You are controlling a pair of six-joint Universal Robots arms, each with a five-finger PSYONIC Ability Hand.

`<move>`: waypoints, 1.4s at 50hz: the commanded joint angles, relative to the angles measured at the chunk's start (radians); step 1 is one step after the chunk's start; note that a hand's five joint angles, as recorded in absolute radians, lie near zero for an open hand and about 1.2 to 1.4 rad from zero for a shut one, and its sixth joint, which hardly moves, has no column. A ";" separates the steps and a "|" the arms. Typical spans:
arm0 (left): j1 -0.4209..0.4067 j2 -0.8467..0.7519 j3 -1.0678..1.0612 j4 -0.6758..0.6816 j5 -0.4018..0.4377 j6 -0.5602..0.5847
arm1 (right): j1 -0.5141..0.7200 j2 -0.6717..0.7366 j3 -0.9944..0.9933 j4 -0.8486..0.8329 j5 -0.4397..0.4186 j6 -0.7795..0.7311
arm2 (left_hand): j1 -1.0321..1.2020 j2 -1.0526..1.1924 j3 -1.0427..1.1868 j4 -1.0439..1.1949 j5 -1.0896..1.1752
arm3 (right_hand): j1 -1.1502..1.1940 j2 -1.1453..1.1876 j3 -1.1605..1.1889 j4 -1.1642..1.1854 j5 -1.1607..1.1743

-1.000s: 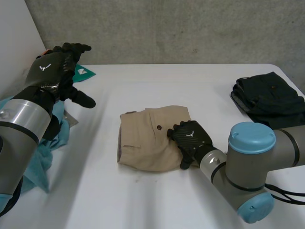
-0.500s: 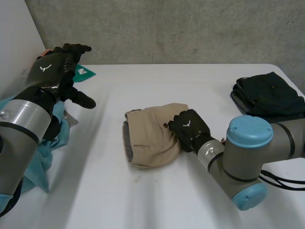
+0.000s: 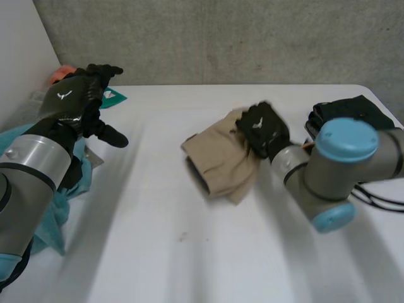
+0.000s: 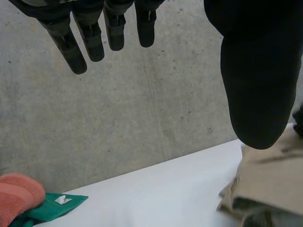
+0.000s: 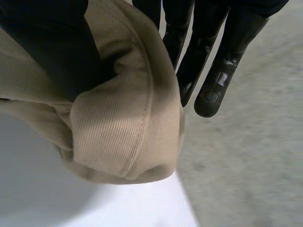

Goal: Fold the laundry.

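While the left arm stands raised at the left side of the white table point(image 3: 158, 252), the left hand point(image 3: 69, 104) hangs in the air above it, fingers point(image 4: 90, 40) straight and spread, thumb held wide apart, empty. Under that arm a teal cloth point(image 3: 81, 180) lies crumpled at the table's edge. Behind the hand, by the concrete wall point(image 3: 221, 38), an orange bundle point(image 3: 61, 73) sits touching a flat green cloth point(image 3: 113, 96).

Near the middle of the table is the tan garment point(image 3: 221, 158), bunched and partly lifted. Its upper right edge is caught in the right hand point(image 3: 262, 129), and the rest sags down to the table. From the right wrist, a fold of the tan fabric is pinched between the thumb and the fingers point(image 5: 213, 90) — a closed grip on the cloth.

At the far right, just behind the right arm, a pile of dark clothes point(image 3: 353, 107) lies folded.
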 commanded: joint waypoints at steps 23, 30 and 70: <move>0.006 -0.003 -0.001 -0.002 -0.003 -0.002 | -0.726 0.292 -0.431 0.013 -0.339 0.216 | -0.025 -0.027 -0.032 -0.026 -0.043 | 0.497 0.268 0.248 0.183 0.318; 0.006 -0.006 -0.001 -0.002 -0.003 -0.002 | -0.771 0.363 -0.429 0.040 -0.419 0.219 | -0.025 -0.027 -0.032 -0.026 -0.043 | 0.492 0.262 0.242 0.177 0.312; 0.006 0.005 -0.003 -0.003 -0.006 -0.002 | -0.641 0.034 -0.645 0.459 0.032 0.270 | -0.025 -0.027 -0.032 -0.026 -0.043 | -0.696 -0.926 -0.945 -1.011 -0.875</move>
